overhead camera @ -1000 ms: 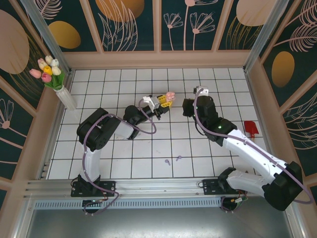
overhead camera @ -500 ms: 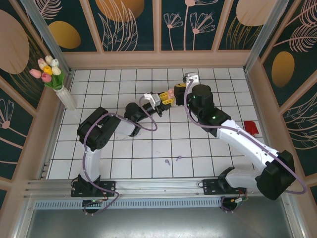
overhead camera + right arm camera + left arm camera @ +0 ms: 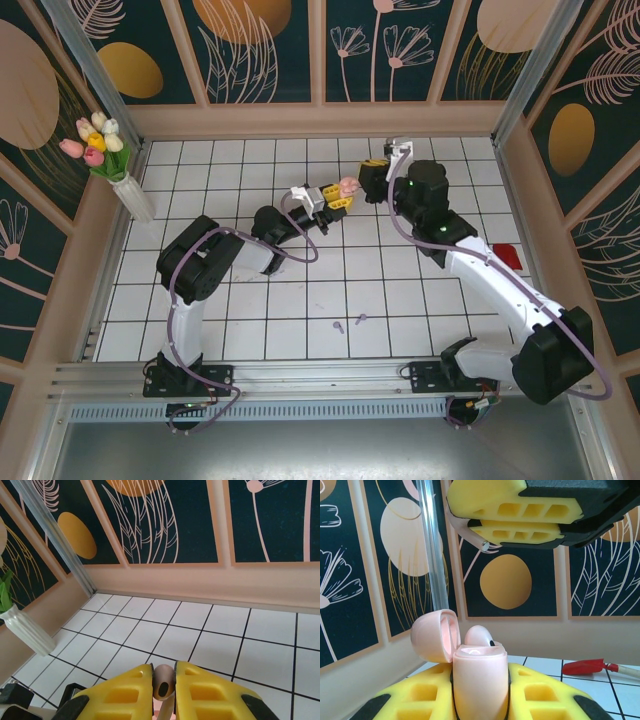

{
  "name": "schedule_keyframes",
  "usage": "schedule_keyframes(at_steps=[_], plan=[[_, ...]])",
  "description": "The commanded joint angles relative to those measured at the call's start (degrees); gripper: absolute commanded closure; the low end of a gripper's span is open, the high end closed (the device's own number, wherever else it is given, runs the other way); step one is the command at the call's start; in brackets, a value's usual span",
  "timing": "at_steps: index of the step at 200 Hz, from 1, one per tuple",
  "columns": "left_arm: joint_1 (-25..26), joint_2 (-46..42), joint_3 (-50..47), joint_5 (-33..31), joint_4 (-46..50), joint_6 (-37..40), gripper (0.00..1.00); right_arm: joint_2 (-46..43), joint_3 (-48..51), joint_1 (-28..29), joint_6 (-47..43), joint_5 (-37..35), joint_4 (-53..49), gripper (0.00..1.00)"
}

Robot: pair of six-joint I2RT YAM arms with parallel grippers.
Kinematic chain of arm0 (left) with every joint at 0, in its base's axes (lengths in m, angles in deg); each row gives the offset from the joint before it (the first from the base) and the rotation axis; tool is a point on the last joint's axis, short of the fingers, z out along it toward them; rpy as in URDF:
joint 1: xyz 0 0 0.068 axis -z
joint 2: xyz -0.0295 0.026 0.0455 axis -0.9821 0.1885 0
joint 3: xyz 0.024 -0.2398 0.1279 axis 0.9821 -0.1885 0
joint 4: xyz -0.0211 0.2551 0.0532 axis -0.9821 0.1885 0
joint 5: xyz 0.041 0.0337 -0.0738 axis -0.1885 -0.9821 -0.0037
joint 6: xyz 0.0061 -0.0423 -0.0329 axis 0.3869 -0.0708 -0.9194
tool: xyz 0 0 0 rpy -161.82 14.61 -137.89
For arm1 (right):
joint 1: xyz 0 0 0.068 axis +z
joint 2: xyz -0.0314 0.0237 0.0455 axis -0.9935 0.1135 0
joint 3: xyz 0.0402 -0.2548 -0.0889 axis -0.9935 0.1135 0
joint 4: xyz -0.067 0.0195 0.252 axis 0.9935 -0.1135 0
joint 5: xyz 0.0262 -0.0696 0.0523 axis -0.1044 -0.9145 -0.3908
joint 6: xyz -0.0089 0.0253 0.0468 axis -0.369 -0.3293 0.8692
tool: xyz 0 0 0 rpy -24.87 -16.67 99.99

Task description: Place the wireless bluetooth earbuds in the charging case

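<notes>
Step in hand: delivery of a second pale pink earbud to the open charging case.

Left hand (image 3: 337, 197): clamped on the pink charging case (image 3: 479, 690), held clear of the bench (image 3: 300, 300). In the left wrist view the lid is swung open at 9 o'clock and one seated pink bud (image 3: 479, 636) shows inside.

Right hand (image 3: 163, 672): nearly closed, pinching a pink earbud (image 3: 163, 684) between its pads, just beside the case at 2 o'clock in the top view.

Lilac buds (image 3: 340, 325): two, loose on the bench at 6 o'clock, well apart from both hands.

Next move, by judgement: line the bud up over the free socket, which is hidden here, then lower it gently.

Change over the last second: the right hand has risen and moved a little toward 12 o'clock, still just beside the case. The left hand, case and lilac buds are unmoved.
</notes>
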Motion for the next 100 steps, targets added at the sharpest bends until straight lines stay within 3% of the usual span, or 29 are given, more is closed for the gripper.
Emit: schedule_keyframes(at_steps=[1, 100], plan=[[-0.01, 1.04, 1.65, 0.82, -6.37, -1.08, 1.0, 0.47, 0.25, -0.53, 1.26, 4.33, 2.97, 0.85], [0.04, 0.23, 3.9, 0.48, -6.92, -2.79, 1.0, -1.57, 5.66, -0.63, 0.32, 7.15, 10.62, 0.86]])
